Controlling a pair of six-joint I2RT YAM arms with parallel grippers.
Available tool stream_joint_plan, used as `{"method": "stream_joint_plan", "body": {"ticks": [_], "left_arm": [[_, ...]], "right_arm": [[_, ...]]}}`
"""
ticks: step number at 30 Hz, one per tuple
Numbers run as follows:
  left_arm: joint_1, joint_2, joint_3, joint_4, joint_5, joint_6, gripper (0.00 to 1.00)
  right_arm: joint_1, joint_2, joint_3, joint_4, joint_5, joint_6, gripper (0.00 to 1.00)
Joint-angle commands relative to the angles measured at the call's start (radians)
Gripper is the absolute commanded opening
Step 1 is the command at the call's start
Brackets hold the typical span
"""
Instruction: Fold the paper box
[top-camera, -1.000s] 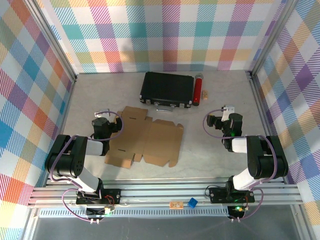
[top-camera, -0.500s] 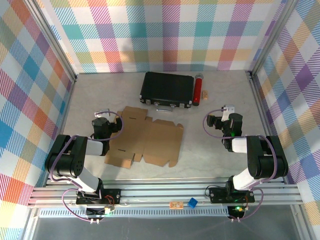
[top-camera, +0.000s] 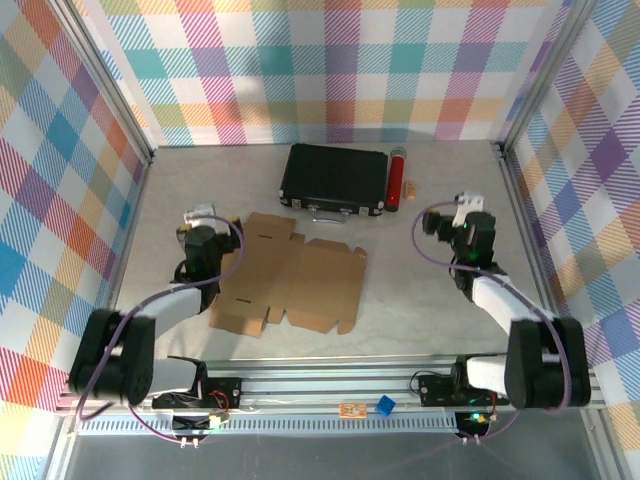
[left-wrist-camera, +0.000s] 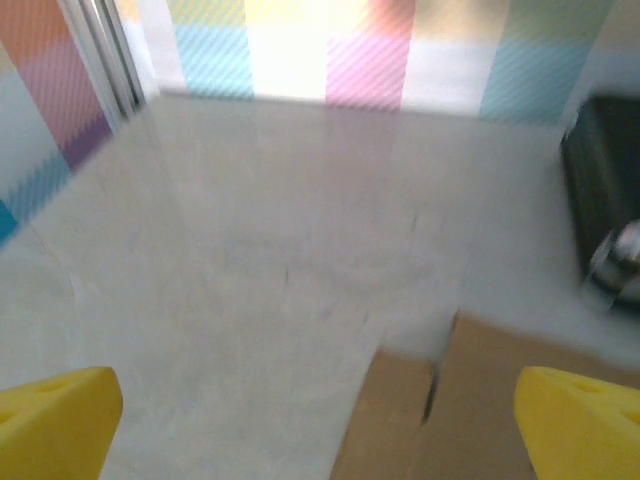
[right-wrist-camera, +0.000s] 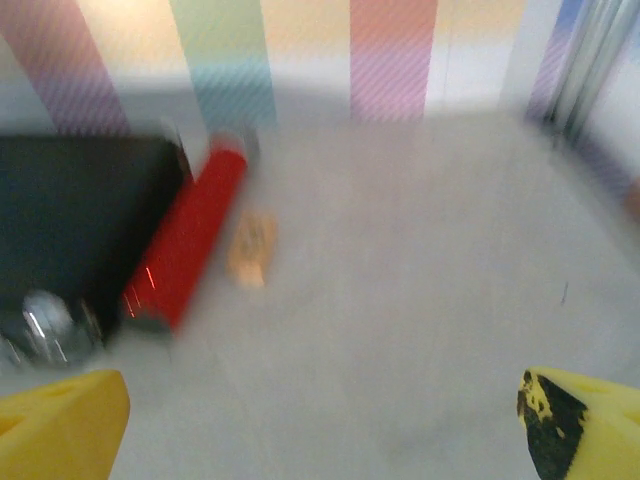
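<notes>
Pastel plaid walls enclose a pale grey tabletop (top-camera: 430, 300), which we view from above. Largest on it is the paper box (top-camera: 300, 285), a plain brown corrugated cardboard sheet, die-cut with flaps and slots. It lies flat and unfolded, toward seven o'clock from the table's centre.

At twelve o'clock sits a black rectangular hard case (top-camera: 335, 178), just beyond the sheet's far edge.

The left gripper (left-wrist-camera: 318, 425) hovers at nine o'clock of the sheet, just beside its far-left flap, with its yellow-tipped jaws spread wide and empty. The right gripper (right-wrist-camera: 320, 425) sits at three o'clock on the table, well apart from the sheet, its jaws likewise wide and holding nothing.

A glossy red cylinder (top-camera: 396, 180) lies against the case's three o'clock end, and a small tan block (top-camera: 412, 188) sits just beside it.

We judge the sheet to be light, stiff across its panels and willing to bend only along its creases. It is likely to slide on the smooth top. We would take an outer flap by its free edge while the other gripper pins the centre panel.
</notes>
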Motion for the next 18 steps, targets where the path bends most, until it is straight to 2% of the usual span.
{"method": "stream_joint_plan", "body": {"ticks": [1, 2, 3, 4, 5, 6, 7, 8, 9, 11, 13, 16, 18], "left_arm": [[-0.029, -0.059, 0.303, -0.394, -0.231, -0.280, 1.00], [-0.014, -0.038, 0.451, -0.663, -0.246, -0.481, 1.00], [0.009, 0.005, 0.632, -1.013, -0.206, -0.653, 1.00], [0.045, 0.055, 0.732, -1.121, -0.100, -0.701, 1.00], [0.081, 0.094, 0.774, -1.119, 0.067, -0.695, 0.99], [0.106, 0.137, 0.814, -1.120, 0.222, -0.719, 0.91], [0.107, 0.173, 0.849, -1.156, 0.307, -0.759, 0.85], [0.097, 0.202, 0.877, -1.197, 0.373, -0.795, 0.80], [0.087, 0.221, 0.891, -1.239, 0.422, -0.817, 0.76], [0.058, 0.235, 0.882, -1.322, 0.492, -0.824, 0.62], [0.034, 0.212, 0.819, -1.394, 0.516, -0.800, 0.55], [0.036, 0.195, 0.675, -1.435, 0.596, -0.748, 0.46], [0.037, 0.219, 0.626, -1.450, 0.642, -0.714, 0.33]], "right_arm": [[0.032, -0.085, 0.325, -0.290, 0.098, 0.152, 0.99], [0.026, -0.066, 0.455, -0.448, 0.114, 0.279, 0.99], [0.025, -0.032, 0.608, -0.705, 0.150, 0.441, 0.99], [0.024, 0.009, 0.738, -0.950, 0.218, 0.635, 0.99], [0.012, 0.036, 0.792, -1.037, 0.192, 0.696, 0.99], [0.002, 0.049, 0.805, -1.010, 0.062, 0.641, 0.99], [0.011, 0.055, 0.812, -0.994, -0.040, 0.604, 0.99], [0.033, 0.059, 0.819, -1.020, -0.070, 0.626, 0.99], [0.058, 0.057, 0.817, -1.058, -0.075, 0.653, 0.94], [0.103, 0.059, 0.792, -1.117, -0.168, 0.703, 0.79], [0.177, 0.059, 0.728, -1.161, -0.271, 0.736, 0.66], [0.334, 0.054, 0.591, -1.162, -0.342, 0.764, 0.60], [0.383, 0.063, 0.504, -1.126, -0.403, 0.781, 0.60]]}}
